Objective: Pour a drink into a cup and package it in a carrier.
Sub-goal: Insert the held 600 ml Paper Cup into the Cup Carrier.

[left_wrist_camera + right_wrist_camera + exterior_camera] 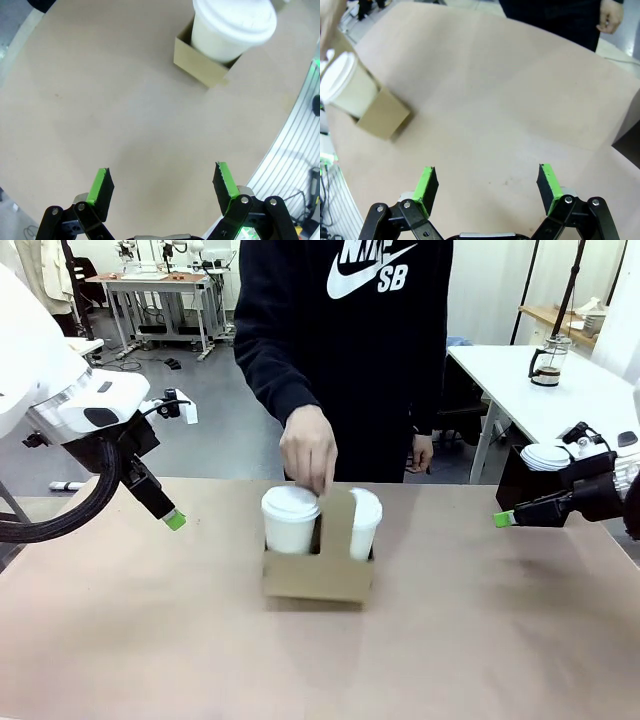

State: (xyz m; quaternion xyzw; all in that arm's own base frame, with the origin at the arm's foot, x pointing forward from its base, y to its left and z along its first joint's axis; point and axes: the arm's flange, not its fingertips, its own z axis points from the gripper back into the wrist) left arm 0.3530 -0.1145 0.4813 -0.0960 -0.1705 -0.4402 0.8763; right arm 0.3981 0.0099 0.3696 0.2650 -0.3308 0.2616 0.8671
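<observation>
The brown cardboard carrier (318, 578) stands at the table's middle with two white lidded cups in its slots. The cup (290, 520) on the left looks the larger; the other cup (365, 522) sits right of the upright handle panel. A person's hand (308, 450) pinches the top of that panel. My left gripper (172, 519) hovers open over the table left of the carrier, and my right gripper (504, 519) hovers open to its right. The left wrist view shows open fingers (101, 186), the carrier (200, 62) and a cup (232, 30) ahead. The right wrist view shows the carrier (382, 117) and a cup (345, 85). The drink is not discernible.
A glass press (548, 362) stands on the white table (590, 400) at the back right. A stack of white lids (546, 455) sits on a black box (518, 480) by the right arm. The person stands at the far edge.
</observation>
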